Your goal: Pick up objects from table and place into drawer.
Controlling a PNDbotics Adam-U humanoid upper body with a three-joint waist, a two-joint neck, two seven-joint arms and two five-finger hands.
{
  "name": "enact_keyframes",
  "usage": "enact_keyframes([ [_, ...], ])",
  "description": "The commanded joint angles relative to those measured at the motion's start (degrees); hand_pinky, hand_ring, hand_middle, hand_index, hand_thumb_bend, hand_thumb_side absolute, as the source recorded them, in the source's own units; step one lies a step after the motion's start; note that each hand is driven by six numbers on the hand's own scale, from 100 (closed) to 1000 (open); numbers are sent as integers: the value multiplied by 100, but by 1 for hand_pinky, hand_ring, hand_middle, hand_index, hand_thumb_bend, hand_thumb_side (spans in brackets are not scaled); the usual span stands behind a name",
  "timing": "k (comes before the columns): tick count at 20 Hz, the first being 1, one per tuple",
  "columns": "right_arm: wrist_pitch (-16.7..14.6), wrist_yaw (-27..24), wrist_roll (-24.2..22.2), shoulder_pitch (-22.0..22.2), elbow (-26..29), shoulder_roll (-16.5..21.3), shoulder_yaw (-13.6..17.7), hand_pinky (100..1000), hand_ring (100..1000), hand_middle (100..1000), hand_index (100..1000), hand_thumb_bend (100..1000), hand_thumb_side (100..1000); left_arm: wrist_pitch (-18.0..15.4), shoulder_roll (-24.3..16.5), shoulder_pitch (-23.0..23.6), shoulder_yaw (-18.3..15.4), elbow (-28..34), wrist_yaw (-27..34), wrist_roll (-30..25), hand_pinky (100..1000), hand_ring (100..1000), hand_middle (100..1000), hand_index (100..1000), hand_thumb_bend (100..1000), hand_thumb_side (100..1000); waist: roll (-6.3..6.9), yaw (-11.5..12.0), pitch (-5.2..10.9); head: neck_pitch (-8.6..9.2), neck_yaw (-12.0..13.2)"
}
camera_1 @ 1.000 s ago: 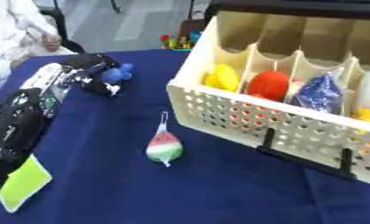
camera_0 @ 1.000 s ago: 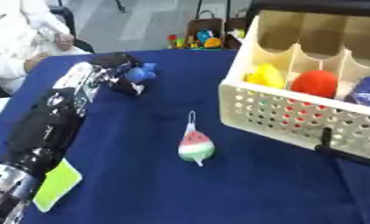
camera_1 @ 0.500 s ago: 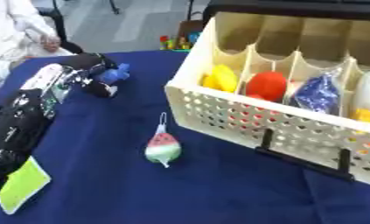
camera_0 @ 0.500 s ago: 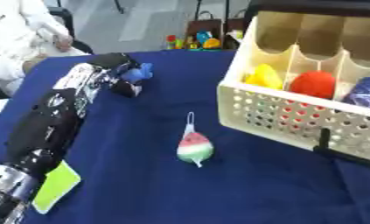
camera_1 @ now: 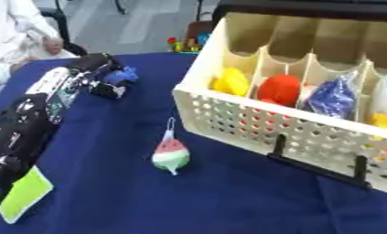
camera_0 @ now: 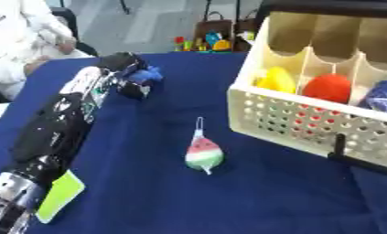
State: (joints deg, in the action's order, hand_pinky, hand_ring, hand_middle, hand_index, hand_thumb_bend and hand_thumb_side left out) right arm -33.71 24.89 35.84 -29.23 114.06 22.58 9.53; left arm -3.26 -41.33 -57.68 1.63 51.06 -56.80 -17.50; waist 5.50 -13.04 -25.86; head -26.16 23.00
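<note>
While the left hand (camera_0: 126, 73) grips a blue thing (camera_0: 147, 75) (far-left), the watermelon toy (camera_0: 202, 154) lies well apart.

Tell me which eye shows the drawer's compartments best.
Right eye view: the drawer shows four compartments, out to the white item at the right edge. Left eye view cuts it off after the blue item.

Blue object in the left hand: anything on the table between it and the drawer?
Nothing visible blocks the way. The left hand is curled round the blue object at the far left of the table. The watermelon toy lies nearer the camera, off the line to the open drawer.
</note>
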Motion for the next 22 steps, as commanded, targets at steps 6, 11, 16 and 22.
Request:
enact_keyframes([
  [6, -58, -2, 111, -7, 54, 78, 50, 566, 552, 531, 721, 100, 619, 83, -225, -93, 84, 282, -103, 249, 348, 550, 472, 678, 100, 239, -46, 43, 279, -80, -21],
  [11, -35, -20, 105, 50, 54, 83, 62, 566, 553, 539, 721, 100, 618, -7, -317, -82, 183, 613, -63, 195, 347, 551, 474, 681, 100, 236, -57, 105, 396, -162, -62],
  [16, -10, -44, 98, 106, 54, 95, 69, 565, 554, 552, 721, 100, 614, -148, -483, -35, 268, 1193, 199, 176, 333, 536, 458, 674, 100, 228, -61, 187, 539, -251, -140],
  [22, 12, -75, 97, 150, 54, 118, 78, 564, 555, 565, 721, 100, 611, -377, -712, 68, 390, 2002, 676, 235, 322, 530, 441, 670, 100, 211, -53, 257, 690, -342, -266],
])
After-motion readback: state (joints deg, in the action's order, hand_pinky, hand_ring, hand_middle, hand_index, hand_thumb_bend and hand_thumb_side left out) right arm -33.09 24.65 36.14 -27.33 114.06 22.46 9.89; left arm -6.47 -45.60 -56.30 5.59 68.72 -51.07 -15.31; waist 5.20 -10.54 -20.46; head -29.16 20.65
